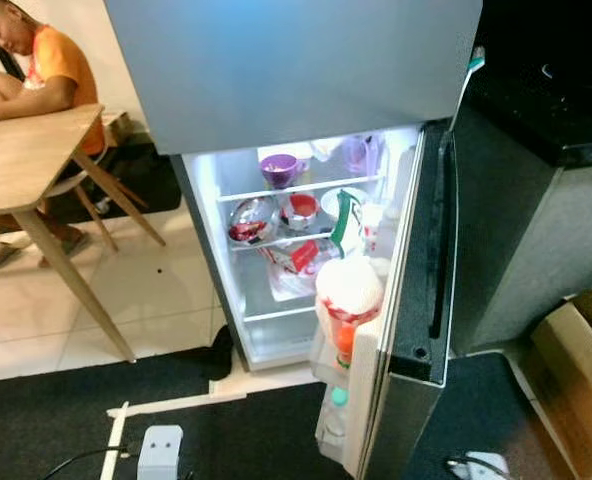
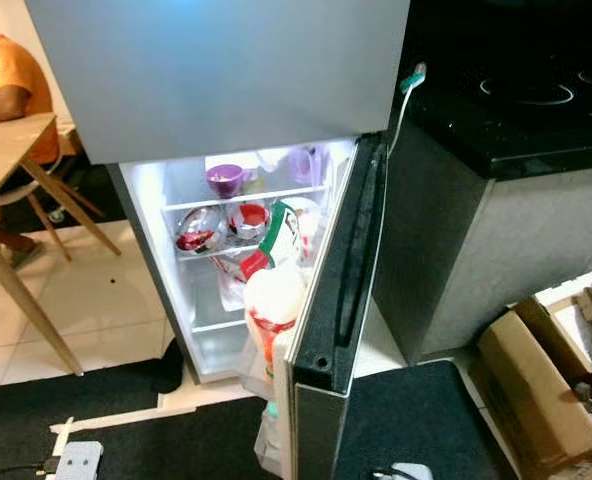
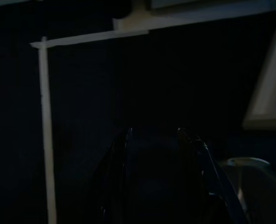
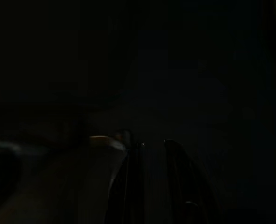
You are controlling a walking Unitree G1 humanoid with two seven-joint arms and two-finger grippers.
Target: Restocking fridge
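Note:
The fridge stands straight ahead with its lower door [image 1: 416, 260] swung open to the right and its interior lit. The grey upper door [image 1: 296, 60] is closed. A purple cup [image 1: 280, 168] sits on the top shelf. Below it are a foil-covered bowl [image 1: 253, 220], a red bowl [image 1: 300, 209] and a green-and-white carton [image 1: 347, 222]. A white bottle with a red label [image 1: 348, 295] stands in the door rack, and a green-capped bottle [image 1: 338, 398] is lower down. My left gripper [image 3: 156, 135] hangs over the dark mat. My right gripper [image 4: 149, 142] hangs in deep shade.
A person in an orange shirt [image 1: 61, 60] sits at a wooden table [image 1: 16, 160] on the left. A black counter with a hob [image 2: 516, 100] flanks the fridge on the right, with cardboard boxes [image 2: 536, 390] below. White tape [image 1: 176, 403] lies on the dark mat [image 1: 56, 420].

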